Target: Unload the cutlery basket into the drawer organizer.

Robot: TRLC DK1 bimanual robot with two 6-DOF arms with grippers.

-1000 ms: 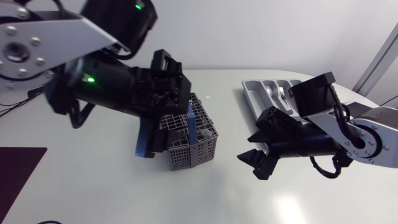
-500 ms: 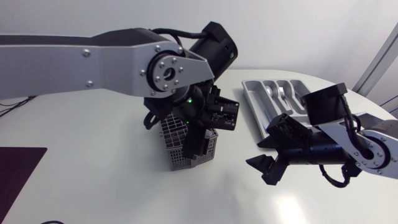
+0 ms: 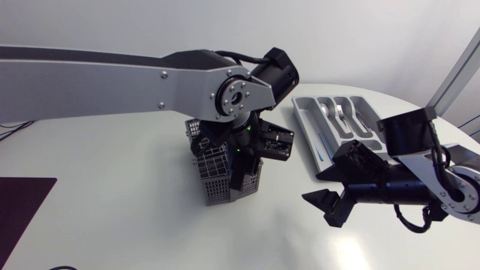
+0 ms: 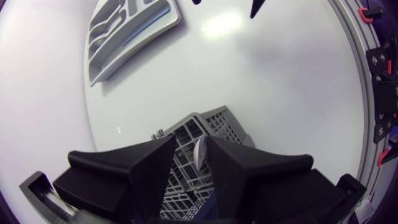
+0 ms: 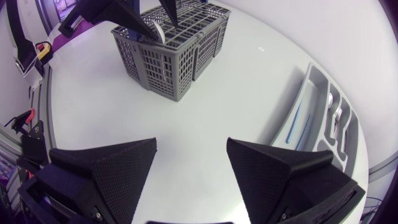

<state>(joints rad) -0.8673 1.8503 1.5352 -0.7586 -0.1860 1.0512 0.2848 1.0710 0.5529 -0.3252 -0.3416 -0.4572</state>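
The grey cutlery basket (image 3: pixel 216 182) stands mid-table. My left arm reaches over it, and my left gripper (image 3: pixel 244 169) points down into its right half. In the left wrist view a silver spoon (image 4: pixel 200 153) stands up out of the basket (image 4: pixel 219 122) between the narrowed fingers of that gripper (image 4: pixel 191 142). It lies against one finger, with a gap to the other. The right wrist view shows the same spoon (image 5: pixel 159 30) between those fingertips. My right gripper (image 3: pixel 322 208) hovers open and empty to the right of the basket. The grey drawer organizer (image 3: pixel 309 114) lies at the back right.
The organizer (image 5: pixel 309 87) holds a few silver pieces (image 3: pixel 339 112) in its far compartments and a blue-handled item (image 5: pixel 297 122) in a long slot. Bare tabletop lies between the basket (image 5: pixel 180 59) and my right gripper (image 5: pixel 191 146). A dark mat (image 3: pixel 19 206) sits at the left edge.
My left arm swung right and lowered its gripper into the basket, and its fingers narrowed from wide open around the spoon. My right gripper drifted slightly right and toward the front, still open.
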